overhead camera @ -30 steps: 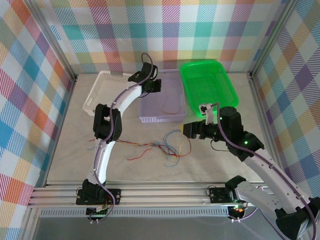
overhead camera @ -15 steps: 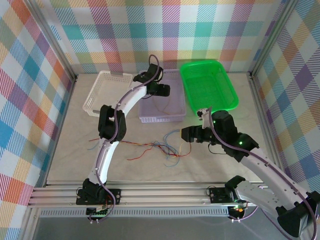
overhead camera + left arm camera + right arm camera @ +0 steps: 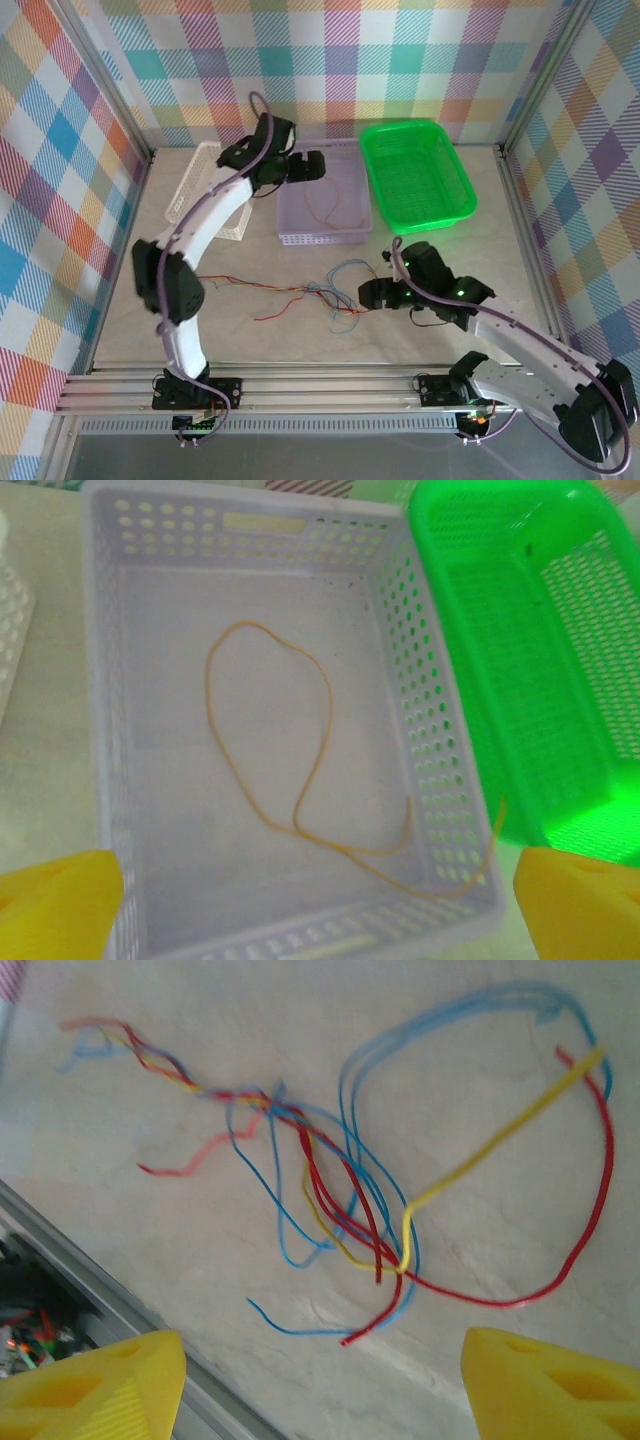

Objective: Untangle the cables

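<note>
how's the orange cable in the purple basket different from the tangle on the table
The orange cable lies alone inside the lavender basket; the tangle lies on the bare table. The orange cable is one colour, in an open loop; the tangle mixes red, blue and yellow wires crossing one another. Both are thin, limp wires lying flat.

The left arm is extended far from its base, with the elbow pushed out to the left and the forearm angled forward and to the right. The left gripper is pointed to the right and tilted downward. In the wrist view its fingers are seen set wide apart, gripping nothing. The right arm is reached low toward the centre. The right gripper is pointed left, with its fingers spread and unloaded.
</note>
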You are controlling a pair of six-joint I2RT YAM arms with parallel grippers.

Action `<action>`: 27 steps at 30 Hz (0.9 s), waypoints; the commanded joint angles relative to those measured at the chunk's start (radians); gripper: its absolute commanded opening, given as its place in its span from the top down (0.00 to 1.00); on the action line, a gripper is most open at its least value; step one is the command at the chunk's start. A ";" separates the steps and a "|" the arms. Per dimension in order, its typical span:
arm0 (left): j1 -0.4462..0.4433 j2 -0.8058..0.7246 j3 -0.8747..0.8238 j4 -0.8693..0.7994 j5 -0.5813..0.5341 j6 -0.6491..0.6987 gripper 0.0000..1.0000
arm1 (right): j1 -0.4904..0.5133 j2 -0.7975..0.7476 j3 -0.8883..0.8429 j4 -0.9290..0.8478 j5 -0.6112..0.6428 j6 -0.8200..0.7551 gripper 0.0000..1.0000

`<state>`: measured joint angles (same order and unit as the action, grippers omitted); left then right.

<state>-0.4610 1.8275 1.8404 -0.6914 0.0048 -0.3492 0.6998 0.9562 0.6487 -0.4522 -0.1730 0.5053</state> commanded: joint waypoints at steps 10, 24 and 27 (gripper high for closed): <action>-0.103 -0.374 -0.641 0.158 0.002 -0.199 0.00 | 0.058 0.276 -0.001 0.256 0.109 0.023 0.35; -0.192 -0.425 -1.041 0.367 -0.023 -0.308 0.01 | 0.058 0.393 0.070 0.298 0.166 -0.002 0.85; -0.194 -0.401 -1.069 0.394 -0.018 -0.313 0.02 | 0.059 0.340 0.089 0.254 0.192 -0.020 1.00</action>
<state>-0.6476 1.4048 0.7959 -0.3531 -0.0017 -0.6422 0.7532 1.3491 0.6987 -0.1806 -0.0105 0.5076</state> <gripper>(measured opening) 0.981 0.049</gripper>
